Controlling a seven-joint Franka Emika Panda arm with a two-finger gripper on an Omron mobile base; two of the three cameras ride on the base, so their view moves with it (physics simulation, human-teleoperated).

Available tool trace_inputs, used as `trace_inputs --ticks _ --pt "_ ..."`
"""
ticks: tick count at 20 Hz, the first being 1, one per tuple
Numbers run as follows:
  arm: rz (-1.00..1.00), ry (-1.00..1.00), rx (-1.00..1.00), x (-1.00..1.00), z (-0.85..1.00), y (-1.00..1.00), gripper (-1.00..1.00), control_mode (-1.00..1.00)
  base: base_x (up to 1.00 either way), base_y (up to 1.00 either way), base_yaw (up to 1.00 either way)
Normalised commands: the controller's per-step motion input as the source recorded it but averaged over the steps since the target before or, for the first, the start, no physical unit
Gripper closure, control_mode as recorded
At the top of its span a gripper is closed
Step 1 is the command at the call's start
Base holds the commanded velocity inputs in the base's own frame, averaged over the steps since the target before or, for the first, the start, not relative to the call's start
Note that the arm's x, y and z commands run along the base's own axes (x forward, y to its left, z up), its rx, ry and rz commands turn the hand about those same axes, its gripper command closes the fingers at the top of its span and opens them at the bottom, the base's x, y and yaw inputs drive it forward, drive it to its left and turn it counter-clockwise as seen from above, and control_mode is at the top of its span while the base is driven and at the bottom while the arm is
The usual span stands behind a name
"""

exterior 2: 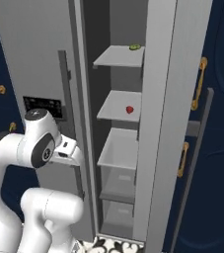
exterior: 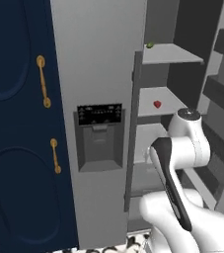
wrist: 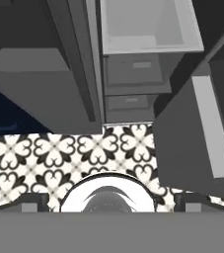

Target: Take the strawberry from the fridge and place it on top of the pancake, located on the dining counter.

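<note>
The fridge [exterior: 98, 59] stands with its right door swung open, and light grey shelves show inside. The strawberry [exterior: 157, 104], tiny and red, lies on the middle shelf [exterior 2: 118, 106]; in the right base view the strawberry [exterior 2: 130, 109] sits near that shelf's right side. My arm is folded low in front of the fridge, well below the berry. My gripper [wrist: 111, 201] points down at the floor, open, with nothing between its fingertips [wrist: 32, 200]. The pancake and the dining counter are out of view.
A small green fruit [exterior: 150, 45] rests on the top shelf. The open door [exterior 2: 158, 123] with its door racks [exterior: 222, 89] stands at the right. Navy cabinets with gold handles [exterior: 15, 123] flank the fridge. Below the hand are lower drawers [wrist: 133, 69] and patterned floor tiles [wrist: 59, 153].
</note>
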Motion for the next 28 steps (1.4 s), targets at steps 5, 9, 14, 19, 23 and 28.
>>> trace_inputs --ticks 5,9,14,19,23,28 --pt "0.0 0.0 0.0 0.0 0.0 0.0 -1.0 1.0 0.38 -0.05 -0.02" --pt "0.0 0.0 0.0 0.0 0.0 0.0 -1.0 1.0 0.12 -0.16 -0.25" --pt "0.0 0.0 0.0 0.0 0.0 0.0 -1.0 1.0 0.41 -0.03 -0.4" --pt "0.0 0.0 0.0 0.0 0.0 0.0 -1.0 1.0 0.53 0.0 -0.33" --pt "0.0 0.0 0.0 0.0 0.0 0.0 -1.0 1.0 0.15 -0.01 -0.06" --pt "0.0 0.0 0.0 0.0 0.0 0.0 -1.0 1.0 0.42 0.0 -0.03"
